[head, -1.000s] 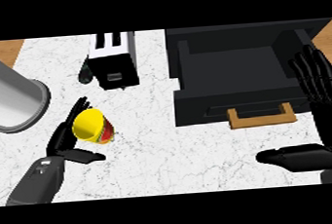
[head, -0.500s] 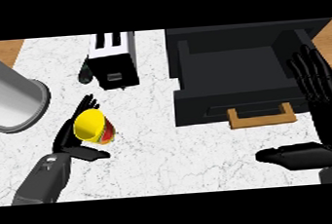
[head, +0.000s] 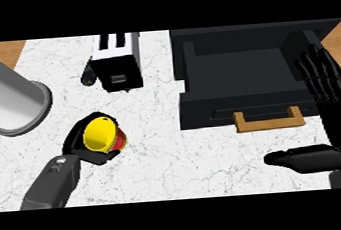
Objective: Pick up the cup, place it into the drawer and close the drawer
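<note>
The left hand (head: 84, 150) curls round the yellow cup (head: 100, 134); the right hand (head: 326, 83) rests open.

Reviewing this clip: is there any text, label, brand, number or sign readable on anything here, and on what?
None readable.
Cup, yellow with a red side, in the left hand: no lettering visible.
Toaster: no legible marking.
Drawer and its wooden handle: plain.
Grey cylinder: plain.

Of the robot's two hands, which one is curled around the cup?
The left hand, at the lower left, curls round the yellow cup. The right hand stands open with straight fingers beside the open drawer, holding nothing.
</note>
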